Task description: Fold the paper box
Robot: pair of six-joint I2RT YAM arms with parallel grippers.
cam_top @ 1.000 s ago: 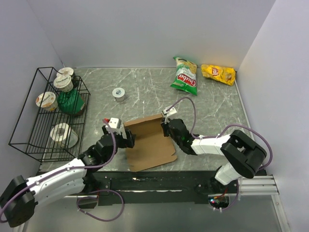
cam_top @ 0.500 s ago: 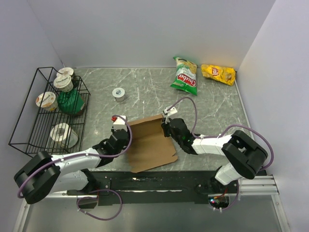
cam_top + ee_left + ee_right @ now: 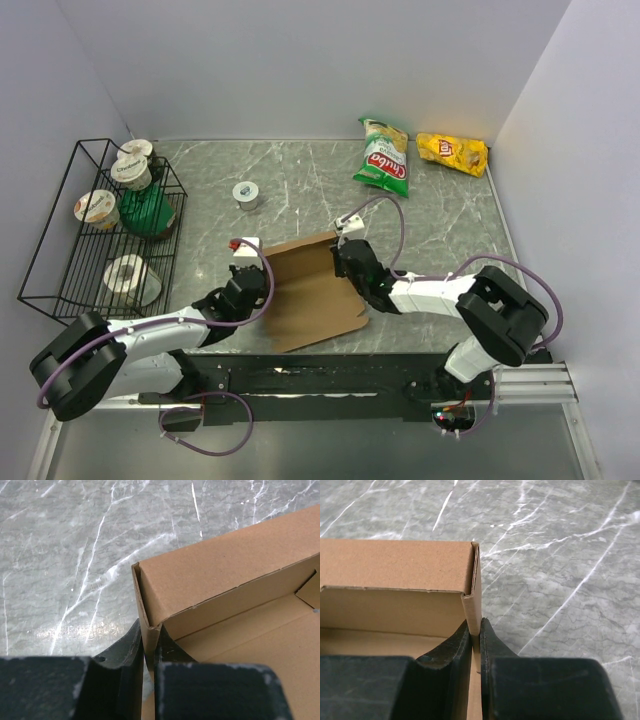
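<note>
The paper box point(image 3: 308, 295) is a plain brown cardboard sheet lying half-formed at the table's near middle, its far wall and two side walls standing up. My left gripper point(image 3: 263, 281) is shut on the left side wall near the far-left corner; in the left wrist view the fingers point(image 3: 149, 636) pinch the thin wall of the box point(image 3: 225, 575), one inside and one outside. My right gripper point(image 3: 340, 263) is shut on the right side wall at the far-right corner; the right wrist view shows its jaws point(image 3: 476, 630) clamped on the box point(image 3: 395, 570) edge.
A black wire rack point(image 3: 45, 262) with cups and a paper roll stands at the left. A small tape roll point(image 3: 246, 194) lies behind the box. A green snack bag point(image 3: 383, 158) and a yellow one point(image 3: 453, 153) lie at the far right of the marble table point(image 3: 450, 230).
My left gripper was open beside the box's left edge and has shut on the left side wall. The right gripper kept its grip and shifted slightly left with the box.
</note>
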